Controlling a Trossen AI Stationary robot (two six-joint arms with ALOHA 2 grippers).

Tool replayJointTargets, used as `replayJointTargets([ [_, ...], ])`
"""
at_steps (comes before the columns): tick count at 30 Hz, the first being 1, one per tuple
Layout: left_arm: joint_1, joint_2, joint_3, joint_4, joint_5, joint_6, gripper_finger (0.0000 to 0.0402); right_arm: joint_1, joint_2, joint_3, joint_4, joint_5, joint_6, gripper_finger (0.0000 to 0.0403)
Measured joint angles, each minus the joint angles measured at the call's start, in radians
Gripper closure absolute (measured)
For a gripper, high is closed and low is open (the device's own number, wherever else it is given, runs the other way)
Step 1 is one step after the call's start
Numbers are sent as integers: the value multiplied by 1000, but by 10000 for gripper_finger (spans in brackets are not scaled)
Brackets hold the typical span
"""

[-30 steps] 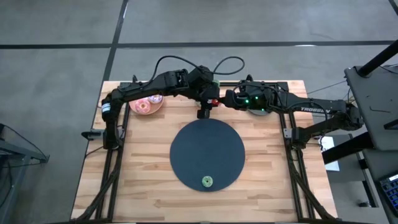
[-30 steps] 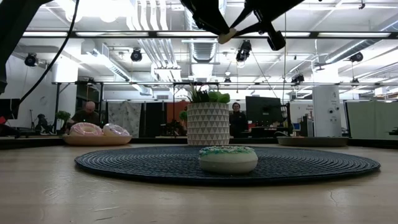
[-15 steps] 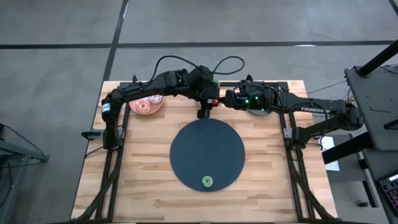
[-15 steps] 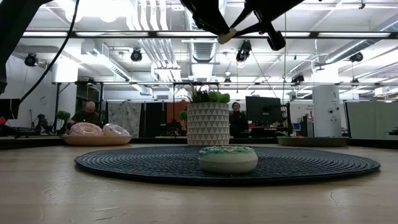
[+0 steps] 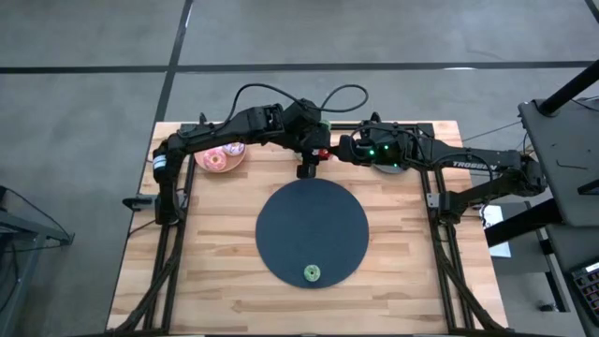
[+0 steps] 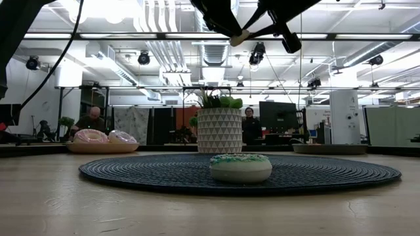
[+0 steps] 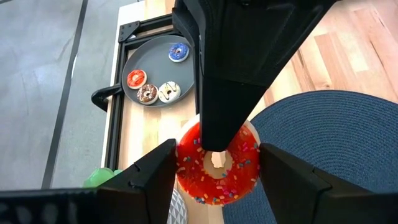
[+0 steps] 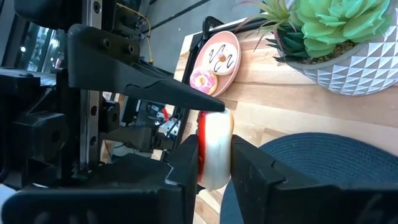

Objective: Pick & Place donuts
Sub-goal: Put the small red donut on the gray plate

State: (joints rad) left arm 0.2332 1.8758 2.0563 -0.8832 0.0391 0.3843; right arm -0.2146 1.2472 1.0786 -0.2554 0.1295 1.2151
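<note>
Above the far edge of the dark round mat, the right gripper pinches one red sprinkled donut by its sides. The left gripper sits around it, fingers closed on it too. One green donut lies on the mat. Two donuts lie on the pink plate, four small ones on the grey plate. The right arm reads "TROSSEN".
</note>
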Motion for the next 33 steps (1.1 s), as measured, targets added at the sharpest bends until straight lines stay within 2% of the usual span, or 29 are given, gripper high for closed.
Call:
replayJointTargets([
  [10,0,0,0,0,0,-8,209,0,0,0,0,-2,9,343],
  [33,0,0,0,-1,1,-14,209,0,0,0,0,-2,5,344],
])
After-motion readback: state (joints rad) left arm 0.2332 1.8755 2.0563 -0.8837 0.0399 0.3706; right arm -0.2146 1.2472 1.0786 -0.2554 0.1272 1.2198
